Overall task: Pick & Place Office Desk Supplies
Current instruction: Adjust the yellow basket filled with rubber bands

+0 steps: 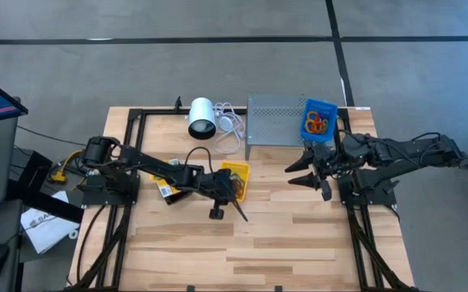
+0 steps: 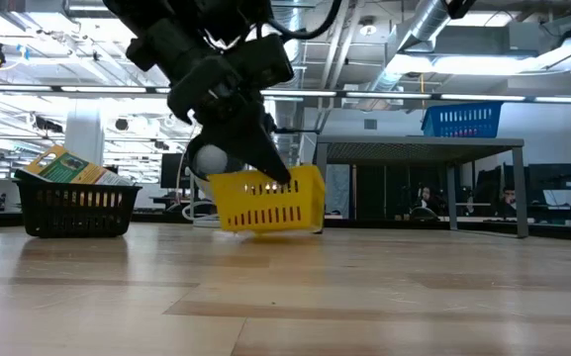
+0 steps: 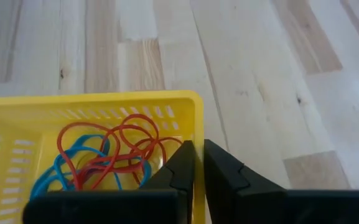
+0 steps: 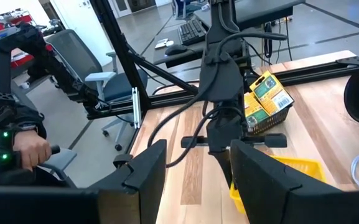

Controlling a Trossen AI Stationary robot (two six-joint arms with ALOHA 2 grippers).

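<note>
A yellow bin (image 1: pixel 235 177) holding red and blue rubber bands (image 3: pixel 104 158) is at the table's middle, and my left gripper (image 3: pixel 198 149) is shut on its wall. In the low view the yellow bin (image 2: pixel 265 200) sits tilted. To the left of it a black bin (image 1: pixel 167 189) holds yellow-and-green packets (image 4: pixel 267 93). A blue bin (image 1: pixel 319 120) with coloured rubber bands stands on top of the grey stand (image 1: pixel 276 122). My right gripper (image 1: pixel 308 172) waits open above the table's right side, touching nothing. My left gripper holds the yellow bin by the top edge of its wall (image 3: pixel 198 163) that faces the table's near edge. One finger (image 3: pixel 180 167) is inside the bin and the other (image 3: pixel 224 177) outside. The fingers slant down from the table's left. The bin is tilted in the hold; whether it is clear of the table I cannot tell.
A white cylinder (image 1: pixel 201 118) with a white cable (image 1: pixel 229 130) lies at the back, left of the grey stand. Bare wood lies toward the table's near edge (image 1: pixel 242 259). A person's hand (image 4: pixel 30 149) shows beyond the table's near edge.
</note>
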